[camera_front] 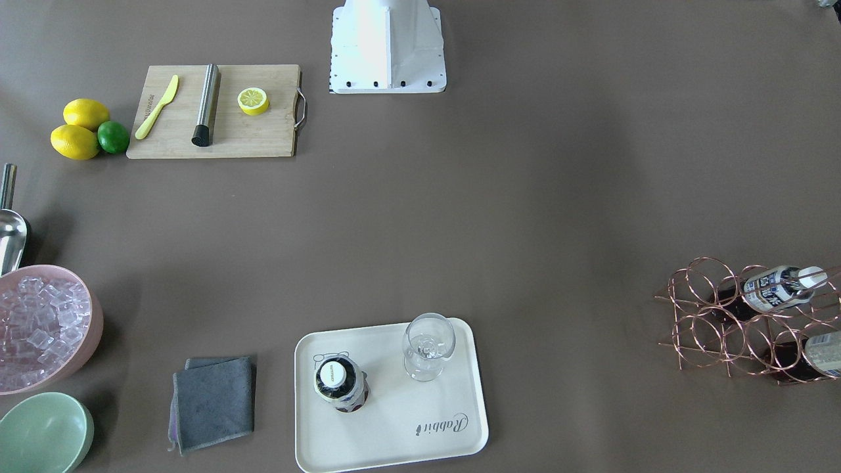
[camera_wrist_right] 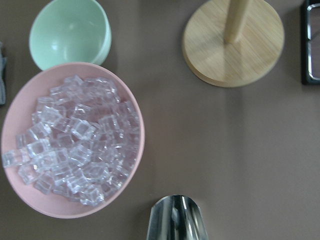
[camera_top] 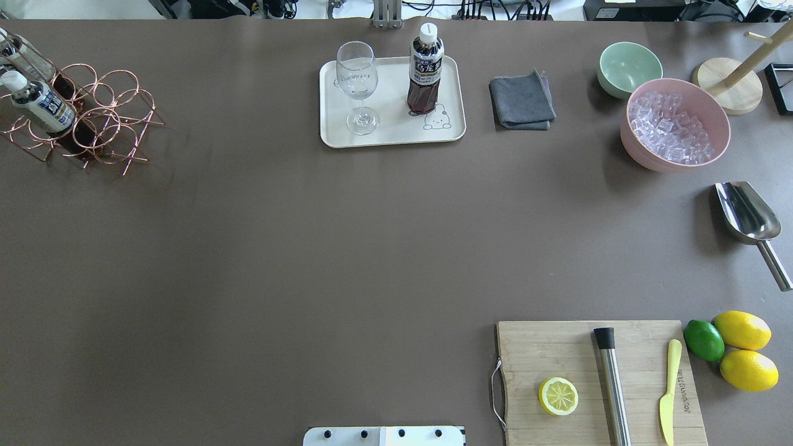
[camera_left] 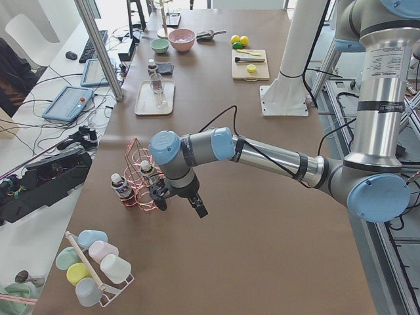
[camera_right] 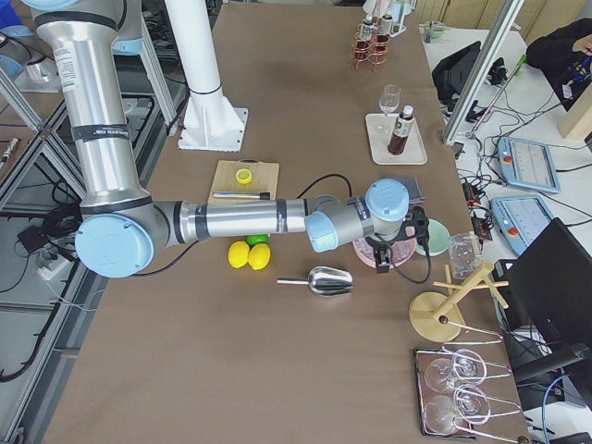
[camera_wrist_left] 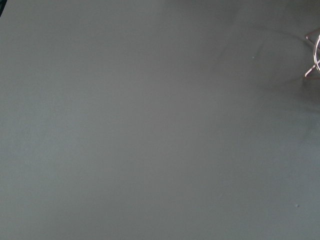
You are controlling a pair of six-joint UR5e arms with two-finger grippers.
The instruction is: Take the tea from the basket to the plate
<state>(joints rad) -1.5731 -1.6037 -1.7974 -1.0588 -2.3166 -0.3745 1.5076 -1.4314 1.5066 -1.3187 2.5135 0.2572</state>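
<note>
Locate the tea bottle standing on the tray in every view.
Front-facing: tea bottle bottom centre.
Overhead: bottle top centre.
Exterior left: bottle upper, left of centre.
Exterior right: bottle upper right.
Left wrist: not in it.
Right wrist: not in it.
Landmark: wine glass beside it on the tray.

The brown surface [camera_top: 310,248] carries the copper basket [camera_top: 102,121] at a far corner and the cream plate [camera_top: 396,127]. Beside the plate are a grey cloth [camera_top: 520,102], green bowl [camera_top: 629,67], pink bowl [camera_top: 669,166] and steel scoop [camera_top: 746,214]. Nearer the robot lie a cutting board [camera_top: 557,353], lemons [camera_top: 741,329] and a lime [camera_top: 704,340].
</note>
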